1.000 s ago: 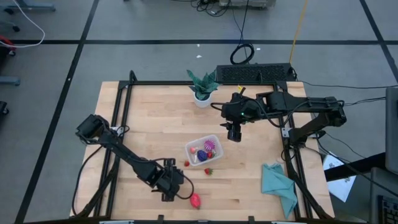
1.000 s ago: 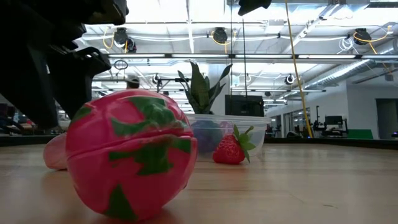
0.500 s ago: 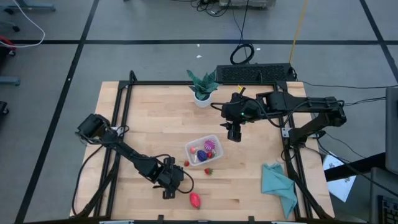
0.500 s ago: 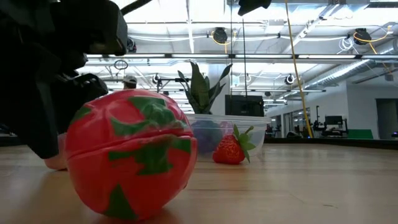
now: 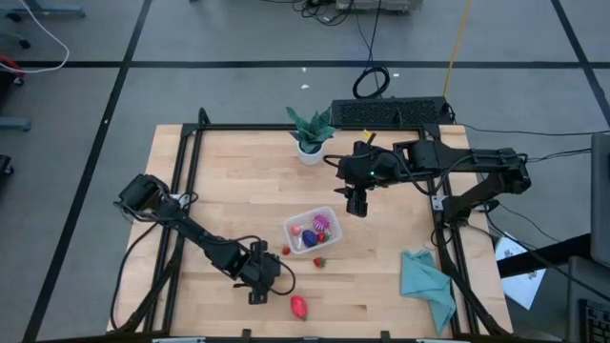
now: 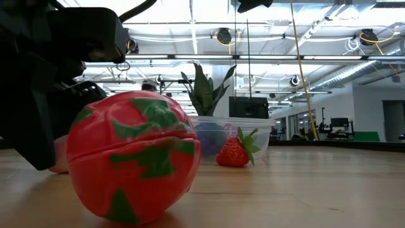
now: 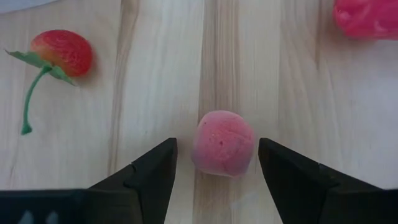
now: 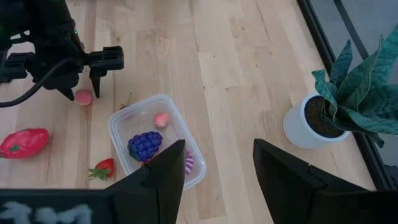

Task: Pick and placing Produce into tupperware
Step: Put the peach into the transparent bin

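The tupperware (image 5: 312,230) (image 8: 155,140) is a clear tub on the table holding a purple fruit and small pink ones. A small pink fruit (image 7: 222,143) (image 8: 84,96) rests on the wood between the fingers of my open left gripper (image 5: 276,278) (image 7: 217,155); a gap shows on each side of it. A cherry with a green stem (image 7: 62,53), a strawberry (image 5: 319,261) and a large red-and-green fruit (image 5: 299,306) (image 6: 130,158) also lie on the table. My right gripper (image 5: 355,205) (image 8: 217,162) hangs open above the table, beyond the tub.
A potted plant (image 5: 311,133) stands at the far edge, with a dark keyboard (image 5: 386,112) behind it. A teal cloth (image 5: 426,286) lies at the near right. A black frame (image 5: 181,191) runs along the table's sides.
My left gripper has sunk toward the table, and its fingers have come down around the small pink fruit, which has stayed where it was.
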`<action>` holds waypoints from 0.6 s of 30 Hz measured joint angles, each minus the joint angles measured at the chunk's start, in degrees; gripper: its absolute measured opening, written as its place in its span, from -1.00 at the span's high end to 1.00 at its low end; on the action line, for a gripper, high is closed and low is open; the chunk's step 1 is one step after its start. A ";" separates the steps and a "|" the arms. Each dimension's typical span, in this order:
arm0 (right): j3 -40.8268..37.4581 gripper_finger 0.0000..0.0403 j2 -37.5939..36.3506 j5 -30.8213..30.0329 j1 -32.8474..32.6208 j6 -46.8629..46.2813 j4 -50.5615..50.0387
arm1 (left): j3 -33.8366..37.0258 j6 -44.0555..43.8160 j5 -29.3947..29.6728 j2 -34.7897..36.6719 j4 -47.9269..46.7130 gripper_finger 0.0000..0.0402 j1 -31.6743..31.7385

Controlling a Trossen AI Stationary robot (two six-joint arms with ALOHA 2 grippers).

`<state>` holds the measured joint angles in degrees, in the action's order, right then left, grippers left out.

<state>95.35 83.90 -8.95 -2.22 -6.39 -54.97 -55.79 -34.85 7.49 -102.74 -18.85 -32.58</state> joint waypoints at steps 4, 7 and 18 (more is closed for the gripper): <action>0.00 0.10 0.00 0.00 0.00 0.00 0.01 | 0.46 0.04 0.07 0.04 1.05 -0.18 0.09; 0.00 0.10 0.00 0.00 0.00 0.00 0.01 | 0.48 0.02 0.07 0.04 1.38 -0.18 0.15; 0.00 0.10 0.00 0.00 0.00 0.00 0.04 | 0.51 -0.15 0.15 0.04 1.53 0.14 0.31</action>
<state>95.35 83.90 -8.95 -2.22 -6.39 -54.94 -55.29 -35.00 7.64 -102.69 -17.32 -32.27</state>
